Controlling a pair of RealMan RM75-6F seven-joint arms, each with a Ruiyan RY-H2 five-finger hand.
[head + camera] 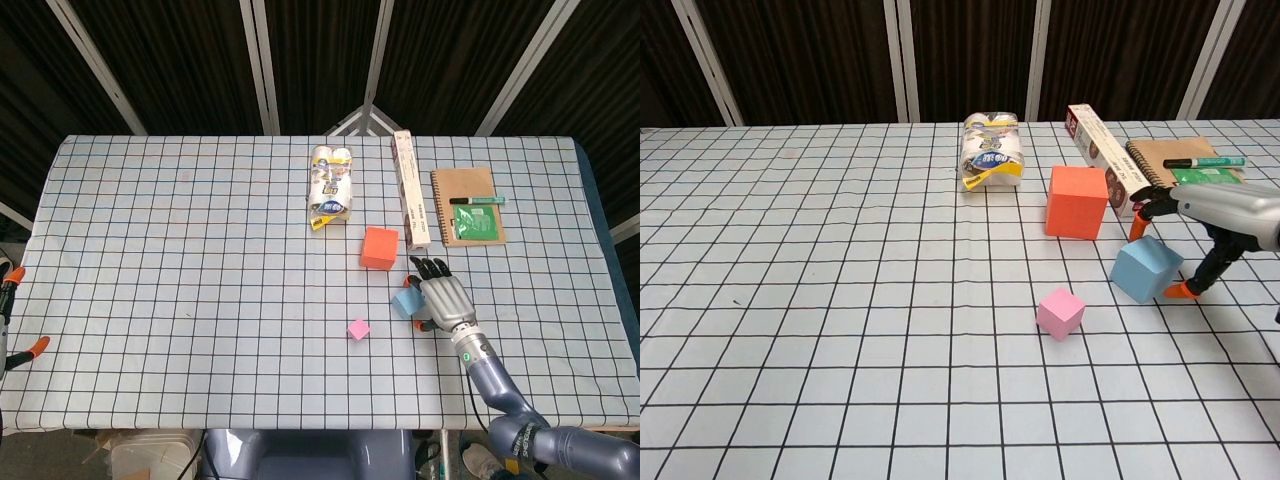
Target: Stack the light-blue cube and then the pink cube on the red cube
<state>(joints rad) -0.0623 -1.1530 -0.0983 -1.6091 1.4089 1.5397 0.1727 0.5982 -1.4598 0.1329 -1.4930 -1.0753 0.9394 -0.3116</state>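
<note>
The worktop [790, 300] is white with a black grid. On it sit a red-orange cube [1077, 201], a light-blue cube [1143, 267], a pink cube [1060, 312] and a brown notebook [462, 190] with a green pen [1205, 161]. The silver-grey hand [443, 297] has orange fingertips [1183, 291].

wrapped rolls [331, 185] | long box [410, 201] | notebook [466, 204] | marker [476, 200]

Robot lab, gridded tablecloth [180, 250], black curtained backdrop [790, 60], staged props

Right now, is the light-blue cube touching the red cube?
Apart. The chest view shows checked tablecloth between the light-blue cube and the red cube.
</note>
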